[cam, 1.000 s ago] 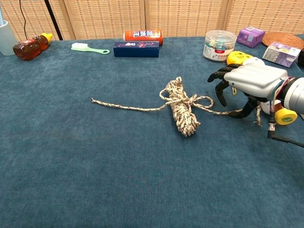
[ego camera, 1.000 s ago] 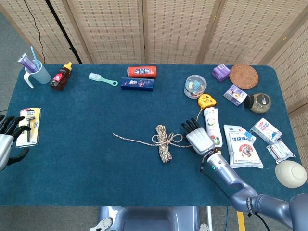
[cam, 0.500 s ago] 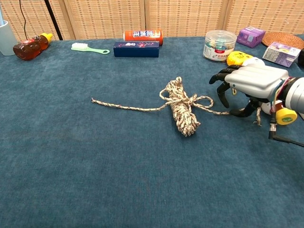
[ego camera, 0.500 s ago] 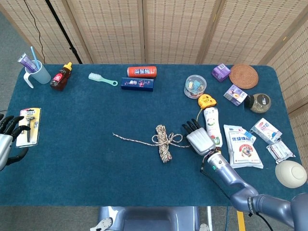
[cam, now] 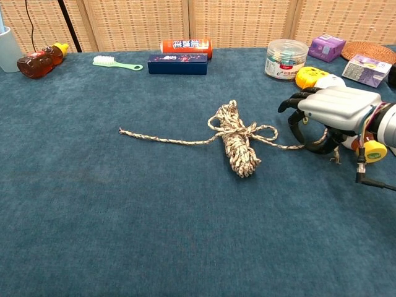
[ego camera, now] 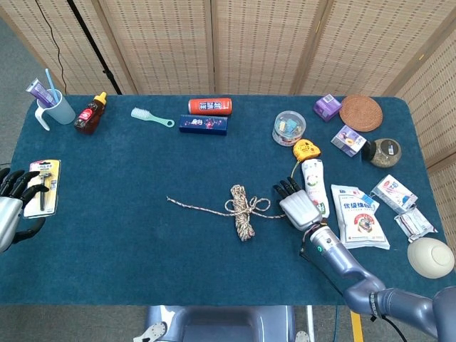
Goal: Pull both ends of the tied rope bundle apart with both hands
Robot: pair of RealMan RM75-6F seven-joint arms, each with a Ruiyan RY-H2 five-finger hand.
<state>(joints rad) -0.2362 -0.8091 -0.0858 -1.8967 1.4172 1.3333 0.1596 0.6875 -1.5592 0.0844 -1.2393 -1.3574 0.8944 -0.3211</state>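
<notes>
While woven screens [ego camera: 235, 43] are backing the blue table [ego camera: 142, 242], the rope bundle [cam: 236, 146] is lying mid-table; the right hand [cam: 334, 111] is curling over its right end, grip unclear. Only the head view is showing the left hand [ego camera: 11, 206], spread and holding nothing.

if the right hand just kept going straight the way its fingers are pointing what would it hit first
Probably the blue box or the red can behind it. The right hand sits over the rope's right end with fingers aimed up the table, past the bundle; nothing else lies between, though its height above the cloth is unclear.
</notes>
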